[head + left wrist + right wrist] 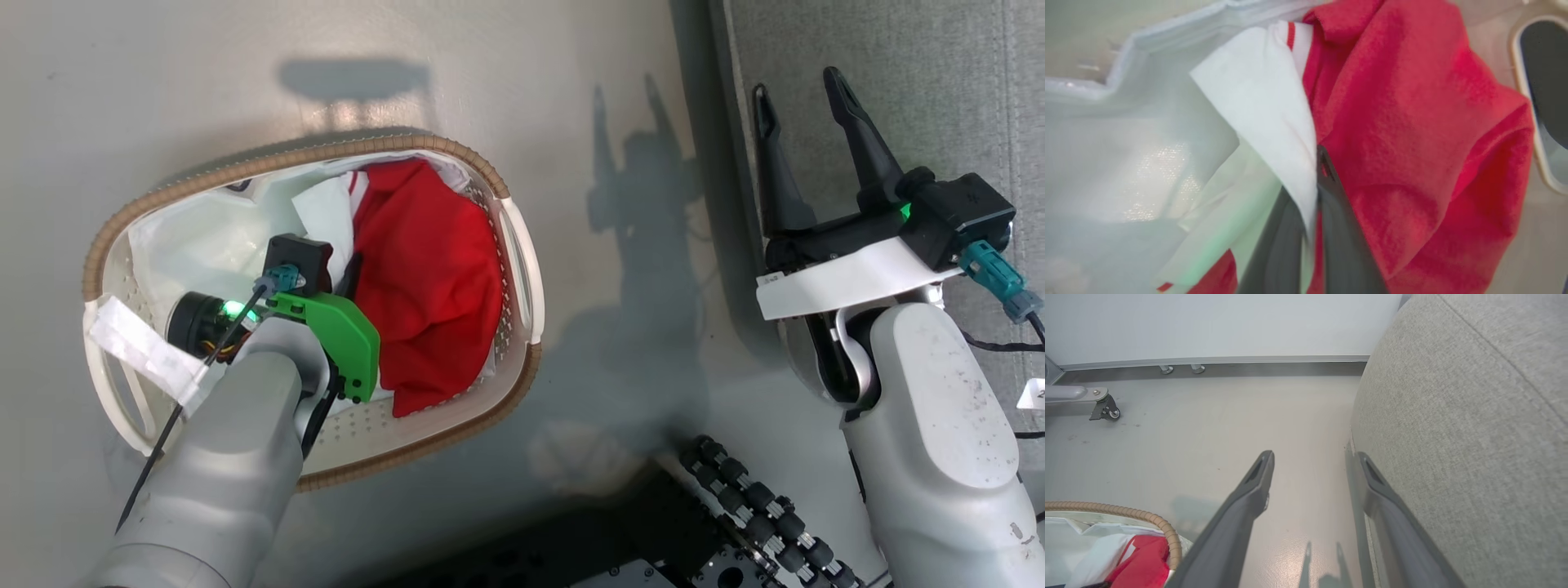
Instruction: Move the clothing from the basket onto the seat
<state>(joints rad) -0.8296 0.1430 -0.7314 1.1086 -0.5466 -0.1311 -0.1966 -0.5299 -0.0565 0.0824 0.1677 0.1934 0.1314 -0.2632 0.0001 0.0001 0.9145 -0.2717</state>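
Inside the basket (326, 155) we find our left gripper (1312, 179), jaws clamped on a white fold of the clothing (1412, 143); the red bulk lies just right of them; our right gripper (798, 86) hangs with jaws apart at the left edge of the seat (939, 82).

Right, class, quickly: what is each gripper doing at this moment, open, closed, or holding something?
Left gripper: closed on the clothing in the basket.
Right gripper: open, holding nothing.

Glossy pale grey floor (1200, 428) meets a white wall (1208, 322) along a grey skirting strip (1249, 359); a castored metal leg (1102, 406) stands nearby.
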